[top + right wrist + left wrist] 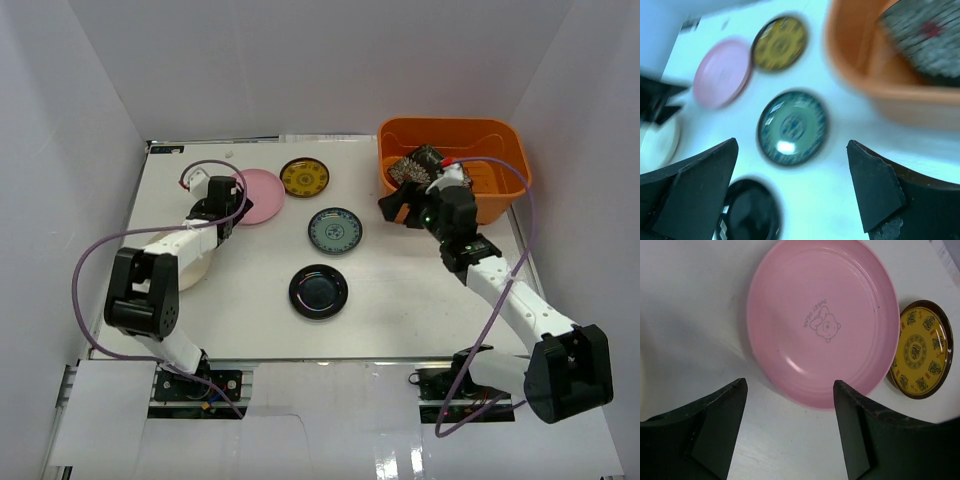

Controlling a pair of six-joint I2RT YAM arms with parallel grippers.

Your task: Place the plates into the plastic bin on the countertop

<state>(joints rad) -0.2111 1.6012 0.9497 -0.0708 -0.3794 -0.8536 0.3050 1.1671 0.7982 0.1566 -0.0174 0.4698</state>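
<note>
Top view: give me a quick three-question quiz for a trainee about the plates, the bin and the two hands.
1. True or false: the pink plate is in the bin.
2. Pick one: the left hand is closest to A) the pink plate, B) the bin, C) the far edge of the countertop.
3. Fill in: the right hand is ___ (open or shut).

Key: 1 false, it lies on the countertop; 2 A; 3 open.
</note>
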